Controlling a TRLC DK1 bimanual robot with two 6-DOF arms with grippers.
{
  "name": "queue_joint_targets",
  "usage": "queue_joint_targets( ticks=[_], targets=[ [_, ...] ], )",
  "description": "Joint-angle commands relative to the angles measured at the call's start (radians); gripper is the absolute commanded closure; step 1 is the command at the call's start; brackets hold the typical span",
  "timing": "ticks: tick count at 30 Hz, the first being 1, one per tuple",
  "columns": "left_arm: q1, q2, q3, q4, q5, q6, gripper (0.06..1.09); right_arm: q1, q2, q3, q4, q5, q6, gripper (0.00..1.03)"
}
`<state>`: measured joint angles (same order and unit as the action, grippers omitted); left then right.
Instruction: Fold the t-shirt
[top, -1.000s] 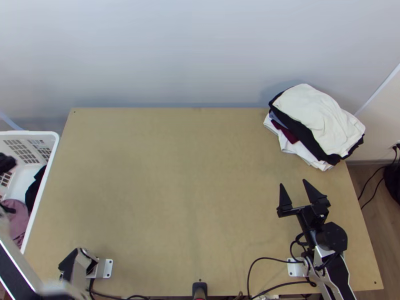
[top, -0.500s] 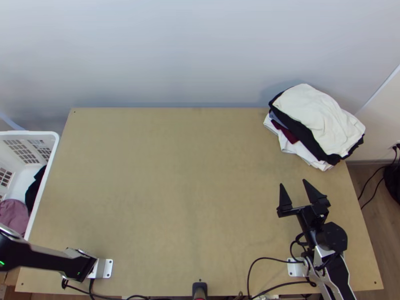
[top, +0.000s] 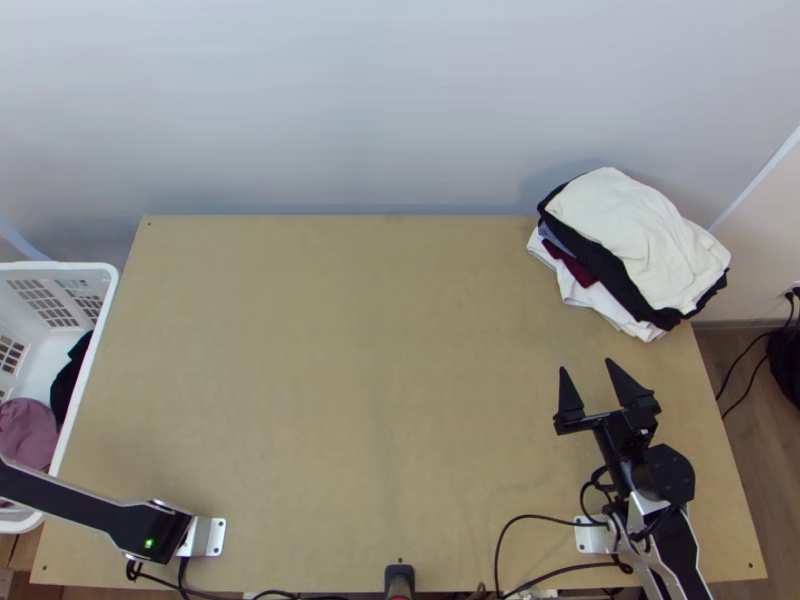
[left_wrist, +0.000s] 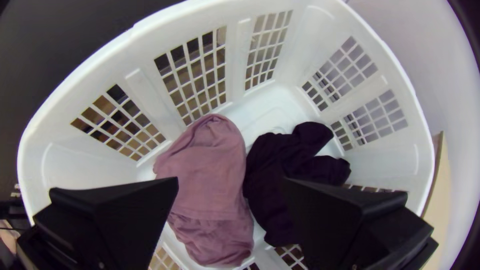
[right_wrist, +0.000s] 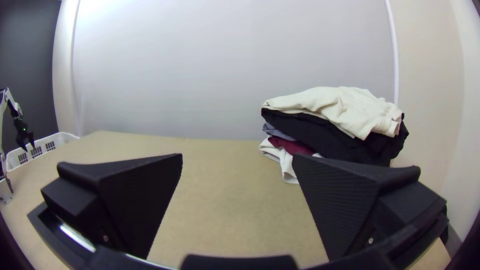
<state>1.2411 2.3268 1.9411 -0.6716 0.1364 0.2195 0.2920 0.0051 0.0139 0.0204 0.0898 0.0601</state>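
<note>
Taking the clock face as laid on the bench (top: 380, 330) in the top view, with twelve at the wall, the basket (top: 85, 268) stands beside the nine o'clock edge. The left arm (top: 80, 505) reaches across the bench's eight o'clock corner to it. Its left end effector (left_wrist: 231, 180) is over the basket, spread wide and with nothing held. Inside, a pink garment (left_wrist: 207, 170) lies bunched toward six o'clock, and a dark garment (left_wrist: 267, 170) lies crumpled toward three, against the wall nearest the bench. They lie right beside each other, so a wide grasp might well catch both, and lifting could drag the second out. A thin pinch on loose folds could slip, and fingers lowered off line might strike the slatted wall or tip the basket. The t-shirt is probably one of these two; I cannot tell which. Folding looks not yet begun.

At three o'clock, the right end effector (top: 587, 364) hangs empty, its fingers well apart and pointing toward the pile. At two o'clock that clothes pile (top: 640, 235) sits on the far corner: cream cloth on top, black below, then blue-grey, maroon and white. It leans unevenly close to the edge, so a careless sweep of the right arm (top: 655, 510) could push it off, and a garment added crookedly might slide down.
</note>
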Motion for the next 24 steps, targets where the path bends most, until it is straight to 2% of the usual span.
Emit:
queue_joint_targets(
  ticks=[1,11,24],
  targets=[
    [0.011,0.112,0.084,-0.008,-0.014,0.038,0.11,-0.002,-0.007,-0.008,-0.017,0.001,0.017,0.03],
    [0.012,0.356,0.269,0.053,-0.038,0.078,0.11,-0.002,-0.007,-0.008,-0.017,0.001,0.017,0.03],
    [-0.014,0.546,0.3,0.227,-0.037,0.159,0.11,-0.002,-0.007,-0.008,-0.017,0.001,0.017,0.03]
  ],
)
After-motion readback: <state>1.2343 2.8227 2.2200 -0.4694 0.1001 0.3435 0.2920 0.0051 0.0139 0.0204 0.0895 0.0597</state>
